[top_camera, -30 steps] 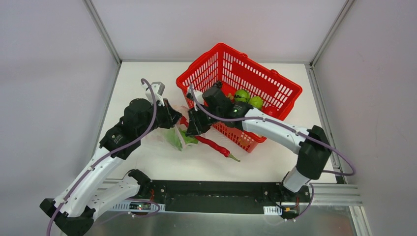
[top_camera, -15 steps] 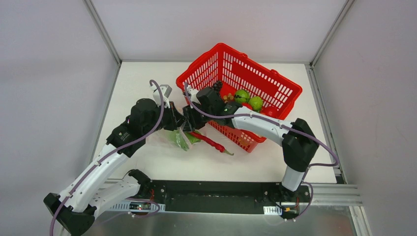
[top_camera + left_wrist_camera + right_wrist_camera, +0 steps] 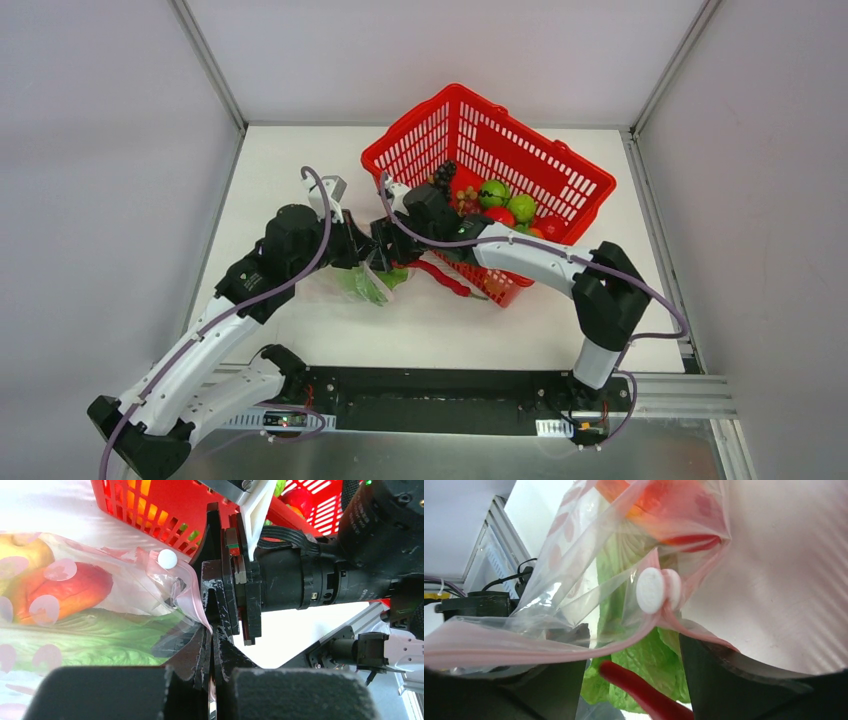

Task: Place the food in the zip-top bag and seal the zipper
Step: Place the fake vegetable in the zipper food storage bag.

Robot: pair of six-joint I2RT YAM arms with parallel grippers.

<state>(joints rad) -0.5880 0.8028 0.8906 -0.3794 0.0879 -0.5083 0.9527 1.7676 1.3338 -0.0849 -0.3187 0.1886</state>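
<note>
The clear zip-top bag (image 3: 350, 285) lies on the table between both grippers, holding the green cabbage (image 3: 100, 635), a red fruit (image 3: 70, 587) and a yellow fruit (image 3: 20, 552). My left gripper (image 3: 214, 635) is shut on the pink zipper strip (image 3: 192, 602) at the bag's corner; it also shows in the top view (image 3: 358, 247). My right gripper (image 3: 631, 645) is open right against it (image 3: 385, 240). The zipper strip (image 3: 524, 647) runs across its fingertips, and the white slider (image 3: 651, 590) sits just beyond them. The cabbage (image 3: 649, 665) shows through the gap.
A red chili pepper (image 3: 445, 278) is up between the right gripper's fingers, just right of the bag, under the right wrist. The red basket (image 3: 520, 150) stands behind, tilted, holding green fruits (image 3: 495, 192), dark grapes (image 3: 445, 175) and red pieces. White walls close in the left, the back and the right.
Both grippers have come together at the bag's mouth. The right gripper opened beside the left one. The chili shifted a little toward the basket.
</note>
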